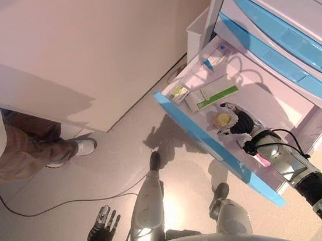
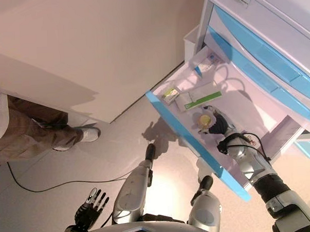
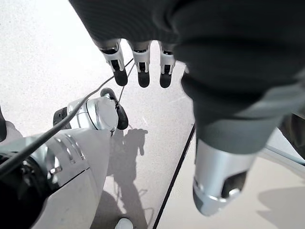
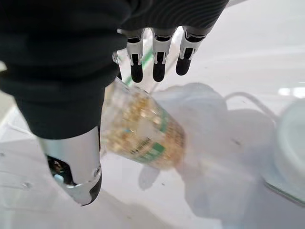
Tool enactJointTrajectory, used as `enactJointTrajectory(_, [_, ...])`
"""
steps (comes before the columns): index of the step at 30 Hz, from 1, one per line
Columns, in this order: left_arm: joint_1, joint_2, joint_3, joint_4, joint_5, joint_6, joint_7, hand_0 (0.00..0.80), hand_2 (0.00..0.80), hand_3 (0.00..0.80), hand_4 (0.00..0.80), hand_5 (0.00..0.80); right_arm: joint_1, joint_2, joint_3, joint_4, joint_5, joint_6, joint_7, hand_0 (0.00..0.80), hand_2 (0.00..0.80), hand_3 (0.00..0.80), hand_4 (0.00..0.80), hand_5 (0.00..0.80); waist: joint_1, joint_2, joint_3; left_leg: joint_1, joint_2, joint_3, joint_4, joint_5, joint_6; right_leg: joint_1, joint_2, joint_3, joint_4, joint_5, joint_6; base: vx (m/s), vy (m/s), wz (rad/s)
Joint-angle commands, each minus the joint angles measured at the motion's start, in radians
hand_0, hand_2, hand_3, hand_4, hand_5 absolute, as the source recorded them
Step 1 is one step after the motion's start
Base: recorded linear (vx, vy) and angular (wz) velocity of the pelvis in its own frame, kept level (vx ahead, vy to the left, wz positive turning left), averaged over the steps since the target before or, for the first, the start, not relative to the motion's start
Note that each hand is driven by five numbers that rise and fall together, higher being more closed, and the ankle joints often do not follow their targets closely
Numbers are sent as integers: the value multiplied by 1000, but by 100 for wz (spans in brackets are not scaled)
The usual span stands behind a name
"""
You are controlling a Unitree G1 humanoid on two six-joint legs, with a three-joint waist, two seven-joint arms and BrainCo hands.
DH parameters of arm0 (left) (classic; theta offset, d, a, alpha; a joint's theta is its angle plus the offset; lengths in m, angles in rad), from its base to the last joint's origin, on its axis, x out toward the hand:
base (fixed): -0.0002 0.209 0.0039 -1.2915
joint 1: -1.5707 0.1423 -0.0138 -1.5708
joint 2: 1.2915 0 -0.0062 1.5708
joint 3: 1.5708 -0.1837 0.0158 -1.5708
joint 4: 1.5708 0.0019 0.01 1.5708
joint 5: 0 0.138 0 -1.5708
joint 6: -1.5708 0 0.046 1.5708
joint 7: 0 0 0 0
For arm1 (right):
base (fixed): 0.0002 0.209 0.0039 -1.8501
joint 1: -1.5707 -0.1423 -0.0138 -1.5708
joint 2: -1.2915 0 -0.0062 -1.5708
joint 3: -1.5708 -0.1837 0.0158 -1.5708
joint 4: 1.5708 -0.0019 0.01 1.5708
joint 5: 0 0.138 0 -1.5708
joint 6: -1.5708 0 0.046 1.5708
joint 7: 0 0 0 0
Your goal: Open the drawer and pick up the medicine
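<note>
The cabinet's lower drawer (image 1: 211, 144), with a blue front, stands pulled out. Inside it stands a clear medicine bottle (image 1: 222, 119) with a yellow cap, upright on the white drawer floor. My right hand (image 1: 241, 123) reaches into the drawer and sits right beside the bottle. In the right wrist view the bottle (image 4: 143, 131), full of yellowish pills and wearing a green-and-white label, stands in front of the palm between the thumb and the straight fingers (image 4: 155, 62), which are not curled round it. My left hand (image 1: 101, 225) hangs low by my side, open and holding nothing.
A white-and-green box (image 1: 211, 96), a small packet (image 1: 178, 93) and a blue-marked box (image 1: 215, 58) also lie in the drawer. Closed blue-fronted drawers (image 1: 292, 39) sit above. A person's leg and shoe (image 1: 76, 147) stand at the left, under a white panel (image 1: 54, 63).
</note>
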Motion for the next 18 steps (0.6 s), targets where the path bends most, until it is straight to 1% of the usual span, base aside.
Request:
enactJointTrajectory(1, [11,21,-42,-19,19,-16,-9,0,0,0,0,0,-34,11,31,-24,-29,-22,0,0,0,0,0,0,9,-4,-17,41,33,16,84,-99,11,-93,-13,18,30,102,-38,0,0,0])
enactJointTrajectory(6, [7,21,-44,-17,16,-14,-8,0,0,0,0,0,-36,16,39,-1,-31,-11,-1,0,0,0,0,0,8,-4,-18,39,32,15,82,-97,11,-100,-14,19,32,103,-37,0,0,0])
enactJointTrajectory(15, [5,19,-46,-16,17,-10,-8,0,0,0,0,0,-36,29,41,37,-30,-31,-10,0,0,0,0,0,11,1,-13,44,32,16,82,-99,12,-104,-16,18,42,102,-37,0,0,0])
enactJointTrajectory(18, [7,18,-47,-20,17,-8,-3,0,0,0,0,0,-37,29,37,34,-32,-27,-8,0,0,0,0,0,11,3,-15,45,30,15,78,-99,13,-106,-16,18,41,103,-36,0,0,0])
